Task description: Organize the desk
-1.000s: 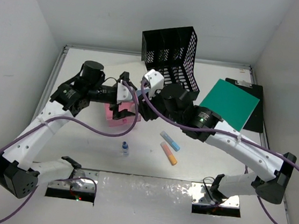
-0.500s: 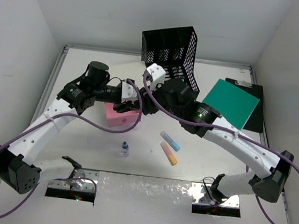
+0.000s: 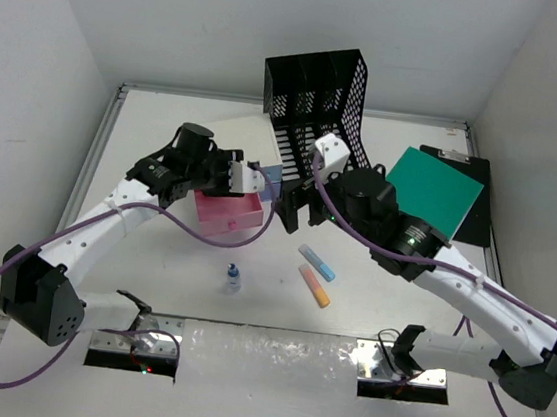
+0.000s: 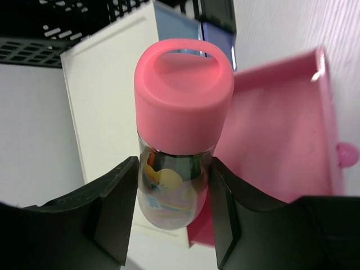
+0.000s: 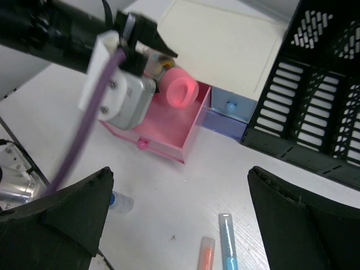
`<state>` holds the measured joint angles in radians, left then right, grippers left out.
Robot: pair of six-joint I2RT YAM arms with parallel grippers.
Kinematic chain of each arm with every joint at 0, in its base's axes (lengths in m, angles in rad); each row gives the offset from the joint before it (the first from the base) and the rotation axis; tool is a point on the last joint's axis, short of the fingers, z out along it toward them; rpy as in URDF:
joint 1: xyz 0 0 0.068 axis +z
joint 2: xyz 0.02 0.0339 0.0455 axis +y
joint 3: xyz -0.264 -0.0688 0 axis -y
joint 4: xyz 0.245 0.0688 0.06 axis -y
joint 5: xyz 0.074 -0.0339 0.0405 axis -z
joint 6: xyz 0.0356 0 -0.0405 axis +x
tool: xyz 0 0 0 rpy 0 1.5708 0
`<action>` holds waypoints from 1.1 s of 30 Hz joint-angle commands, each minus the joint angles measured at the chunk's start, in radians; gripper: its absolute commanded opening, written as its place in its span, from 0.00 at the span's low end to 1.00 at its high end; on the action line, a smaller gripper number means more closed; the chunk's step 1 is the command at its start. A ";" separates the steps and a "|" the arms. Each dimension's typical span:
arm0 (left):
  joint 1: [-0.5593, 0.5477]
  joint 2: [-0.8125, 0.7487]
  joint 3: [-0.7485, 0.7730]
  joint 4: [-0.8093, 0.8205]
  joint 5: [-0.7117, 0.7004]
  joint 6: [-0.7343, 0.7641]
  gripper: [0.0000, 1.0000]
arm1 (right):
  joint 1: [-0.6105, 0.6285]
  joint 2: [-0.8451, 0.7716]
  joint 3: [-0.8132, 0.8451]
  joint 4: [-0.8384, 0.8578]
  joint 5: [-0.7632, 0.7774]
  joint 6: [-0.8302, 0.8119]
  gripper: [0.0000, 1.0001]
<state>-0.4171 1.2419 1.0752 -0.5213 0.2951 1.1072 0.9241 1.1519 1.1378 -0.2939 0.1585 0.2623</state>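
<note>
L tool (image 4: 171, 209) is pinching the pink-cap bottle (image 4: 180, 135) by its clear lower body, one finger on each side, cap pointing away from the wrist. Bottle hangs over the pink drawer (image 4: 270, 129), which is pulled out of the drawer box (image 5: 225, 45). The blue drawer (image 5: 228, 112) next to it is shut.

R tool (image 5: 180, 185) has its fingers spread wide w/ nothing btwn them. It hovers over the bench (image 3: 150, 274) just beside the box, facing the L tool.

The bench is the big white top under both arms, w/ pale rails along its edges. Black mesh organizer (image 3: 321, 98) stands at the far side, touching or v. close to the box; cannot tell which. Blue highlighter (image 3: 317, 262) and orange highlighter (image 3: 314, 285) lie side by side mid-bench. Blue-cap bottle (image 3: 233, 277) stands near them, to the left. Green notebook (image 3: 431, 191) lies on a black clipboard (image 3: 474, 216) at far right.
</note>
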 commanded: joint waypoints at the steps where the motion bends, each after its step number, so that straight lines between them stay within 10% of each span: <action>1: 0.008 -0.006 -0.012 0.023 -0.092 0.207 0.00 | 0.004 -0.066 -0.003 0.018 0.070 -0.015 0.99; 12: 0.000 0.103 0.086 -0.135 -0.169 0.371 0.02 | 0.002 -0.120 -0.039 -0.014 0.124 -0.023 0.99; 18: -0.009 0.103 0.088 -0.187 -0.136 0.376 0.45 | 0.004 -0.106 -0.027 -0.024 0.124 -0.029 0.99; 26: -0.034 0.114 0.140 -0.281 -0.129 0.266 0.09 | 0.004 -0.078 0.004 -0.037 0.122 -0.031 0.99; 33: -0.061 0.122 0.149 -0.309 -0.140 0.180 0.08 | 0.004 -0.061 0.022 -0.037 0.116 -0.034 0.99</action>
<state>-0.4713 1.3598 1.1893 -0.8124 0.1440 1.3403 0.9253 1.0824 1.1084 -0.3500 0.2623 0.2379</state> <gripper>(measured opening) 0.454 0.992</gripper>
